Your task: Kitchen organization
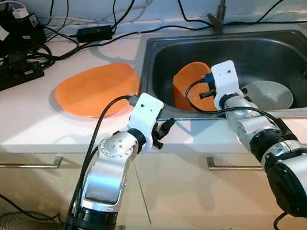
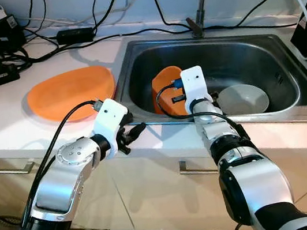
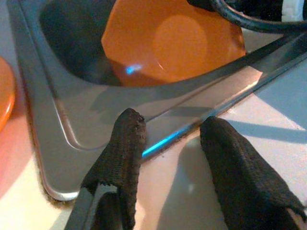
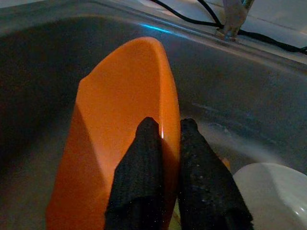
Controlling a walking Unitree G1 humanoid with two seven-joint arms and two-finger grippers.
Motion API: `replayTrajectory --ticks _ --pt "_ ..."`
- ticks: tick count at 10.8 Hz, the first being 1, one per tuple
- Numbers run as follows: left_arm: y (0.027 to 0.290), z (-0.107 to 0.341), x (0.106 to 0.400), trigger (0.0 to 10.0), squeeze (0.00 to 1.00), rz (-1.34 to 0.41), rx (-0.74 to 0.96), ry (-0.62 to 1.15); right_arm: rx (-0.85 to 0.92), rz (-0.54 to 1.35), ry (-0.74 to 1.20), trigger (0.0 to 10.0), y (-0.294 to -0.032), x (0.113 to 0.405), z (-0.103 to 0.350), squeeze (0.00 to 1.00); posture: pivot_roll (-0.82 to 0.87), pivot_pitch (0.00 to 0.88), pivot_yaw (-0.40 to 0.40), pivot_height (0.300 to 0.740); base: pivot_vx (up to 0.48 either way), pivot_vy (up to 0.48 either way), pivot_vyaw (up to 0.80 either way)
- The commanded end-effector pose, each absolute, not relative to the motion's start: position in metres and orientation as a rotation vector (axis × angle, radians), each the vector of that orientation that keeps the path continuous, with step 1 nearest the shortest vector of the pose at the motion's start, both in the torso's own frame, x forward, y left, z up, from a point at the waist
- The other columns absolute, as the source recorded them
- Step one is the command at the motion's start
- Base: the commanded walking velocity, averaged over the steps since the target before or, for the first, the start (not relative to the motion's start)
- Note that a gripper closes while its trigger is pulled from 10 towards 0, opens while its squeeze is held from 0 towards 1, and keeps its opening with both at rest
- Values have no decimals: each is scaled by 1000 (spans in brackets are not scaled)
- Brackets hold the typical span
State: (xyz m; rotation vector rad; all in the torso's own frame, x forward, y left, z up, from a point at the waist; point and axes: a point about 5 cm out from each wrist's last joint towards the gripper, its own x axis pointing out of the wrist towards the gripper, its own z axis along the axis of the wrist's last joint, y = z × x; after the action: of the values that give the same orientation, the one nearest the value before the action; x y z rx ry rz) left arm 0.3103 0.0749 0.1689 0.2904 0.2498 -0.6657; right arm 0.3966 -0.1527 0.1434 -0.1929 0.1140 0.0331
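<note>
Pinching the bowl (image 4: 120, 134) rim tight, the right gripper (image 4: 165, 139) should lift it straight up from the sink (image 1: 282, 42), toward the plate (image 1: 97, 90) at 9 o'clock, while the left gripper (image 3: 168, 143) waits open.

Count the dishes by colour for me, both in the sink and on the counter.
Orange: 2, a plate lying on the counter and a bowl standing on edge in the sink, its rim pinched by the right gripper.
White or grey: 1, a bowl lying in the sink.
Total: 3 dishes.
</note>
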Motion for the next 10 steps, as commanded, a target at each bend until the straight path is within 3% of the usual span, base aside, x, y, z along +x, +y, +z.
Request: replayTrajectory --ticks 1,3,4,5,7,10 --pt "75 169 307 10000 0 -665 290 257 -193 56 162 10000 -149 393 132 1000 278 33 -22 740 0 0 0" --pt "76 168 307 10000 0 -660 289 261 -195 58 171 10000 -148 392 130 1000 276 27 -20 740 0 0 0" --pt "76 168 307 10000 0 -659 290 262 -195 60 172 10000 -147 392 130 941 275 25 -20 740 0 0 0" --pt "77 170 308 10000 0 -654 291 259 -193 66 168 10000 -146 392 130 0 272 27 -20 740 0 0 0" --pt "76 173 309 10000 0 -636 299 225 -162 56 130 10000 -146 395 137 0 266 35 -19 740 0 0 0" --pt "85 199 322 10000 0 -479 319 -19 -37 88 -77 10000 -142 402 176 0 258 44 -17 740 0 0 0"
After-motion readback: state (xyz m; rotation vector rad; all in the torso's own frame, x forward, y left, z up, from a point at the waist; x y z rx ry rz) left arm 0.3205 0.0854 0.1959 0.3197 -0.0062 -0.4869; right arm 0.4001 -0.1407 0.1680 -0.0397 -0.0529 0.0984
